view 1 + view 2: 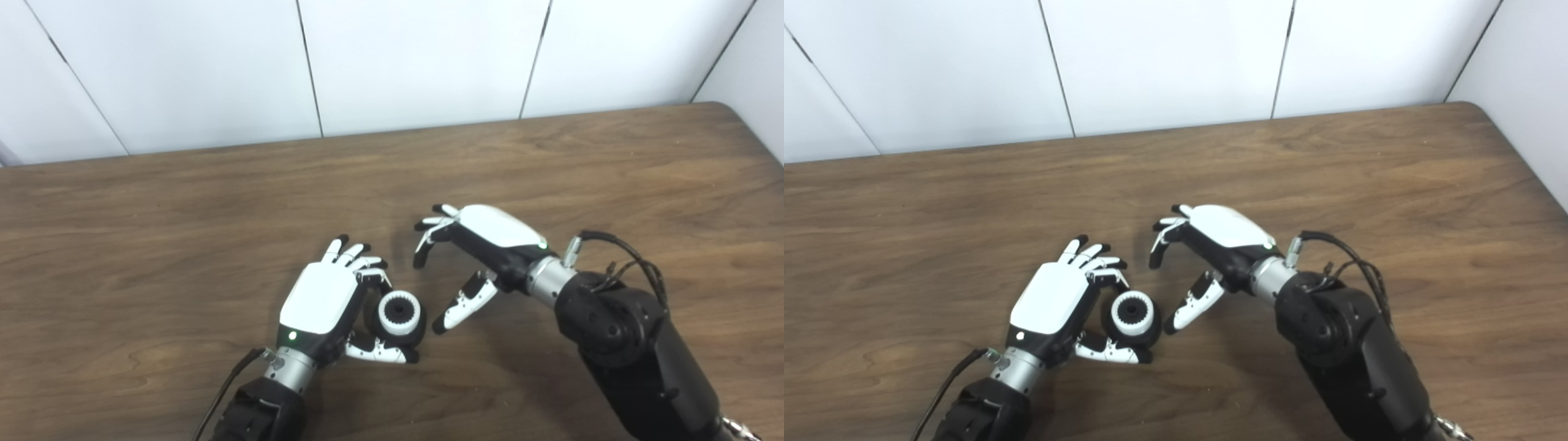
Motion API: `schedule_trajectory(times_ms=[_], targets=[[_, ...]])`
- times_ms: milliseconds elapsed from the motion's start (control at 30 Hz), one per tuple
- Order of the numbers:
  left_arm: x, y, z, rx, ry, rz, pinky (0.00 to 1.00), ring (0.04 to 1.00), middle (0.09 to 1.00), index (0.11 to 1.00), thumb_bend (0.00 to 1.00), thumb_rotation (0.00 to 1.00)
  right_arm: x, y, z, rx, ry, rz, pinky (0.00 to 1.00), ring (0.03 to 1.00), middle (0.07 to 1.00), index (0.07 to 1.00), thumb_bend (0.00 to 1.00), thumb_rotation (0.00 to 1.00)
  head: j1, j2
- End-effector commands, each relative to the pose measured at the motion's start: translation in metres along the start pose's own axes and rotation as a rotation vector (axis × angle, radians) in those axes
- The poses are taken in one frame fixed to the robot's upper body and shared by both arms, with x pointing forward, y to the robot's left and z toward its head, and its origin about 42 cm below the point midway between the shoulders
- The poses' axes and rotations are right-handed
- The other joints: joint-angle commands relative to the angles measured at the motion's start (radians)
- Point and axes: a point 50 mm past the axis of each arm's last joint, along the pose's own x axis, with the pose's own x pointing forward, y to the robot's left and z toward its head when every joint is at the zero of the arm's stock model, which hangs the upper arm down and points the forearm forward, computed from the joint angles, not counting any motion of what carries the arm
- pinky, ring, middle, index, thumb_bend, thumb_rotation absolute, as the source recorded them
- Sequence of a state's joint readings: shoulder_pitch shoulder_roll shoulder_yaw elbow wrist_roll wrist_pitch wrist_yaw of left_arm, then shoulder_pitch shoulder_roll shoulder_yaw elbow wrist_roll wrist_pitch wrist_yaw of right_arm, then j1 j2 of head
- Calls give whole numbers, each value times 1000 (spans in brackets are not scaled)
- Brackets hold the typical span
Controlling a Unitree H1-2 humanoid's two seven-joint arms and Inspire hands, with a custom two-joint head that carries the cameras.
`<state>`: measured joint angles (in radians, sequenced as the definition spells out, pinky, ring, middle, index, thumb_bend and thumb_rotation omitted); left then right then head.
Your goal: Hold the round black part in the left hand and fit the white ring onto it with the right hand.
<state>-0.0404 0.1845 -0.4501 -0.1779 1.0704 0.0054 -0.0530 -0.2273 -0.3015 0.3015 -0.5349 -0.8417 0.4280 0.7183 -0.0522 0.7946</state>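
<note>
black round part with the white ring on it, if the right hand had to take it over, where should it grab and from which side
Probably by the black part's outer rim, coming from its right, where the open right hand is. The left hand already covers the left and near sides with fingers and thumb. The white ring sits on the face, toothed hole showing, so pinching there looks poor.

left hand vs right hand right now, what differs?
The left hand is shut on the round black part, which already wears the white ring; the right hand is open and holds nothing. Left sits nearer the camera, right farther back. Both have white backs and black-tipped fingers.
</note>
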Motion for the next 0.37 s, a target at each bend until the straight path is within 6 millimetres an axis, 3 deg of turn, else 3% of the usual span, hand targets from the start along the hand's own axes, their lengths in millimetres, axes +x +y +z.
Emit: schedule_trajectory(times_ms=[0, 333], targets=[[1, 4, -6, 33, 1, 8, 1000, 897, 781, 484, 525, 57, -7, -17, 6, -20, -24, -70, 1000, 1000, 890, 601, 1000, 231, 1, 1], [-1, 10, -11, 30, 19, 7, 1000, 904, 786, 487, 525, 63, -12, -25, -1, -16, 4, -99, 1000, 1000, 891, 593, 1000, 235, 3, -1]])
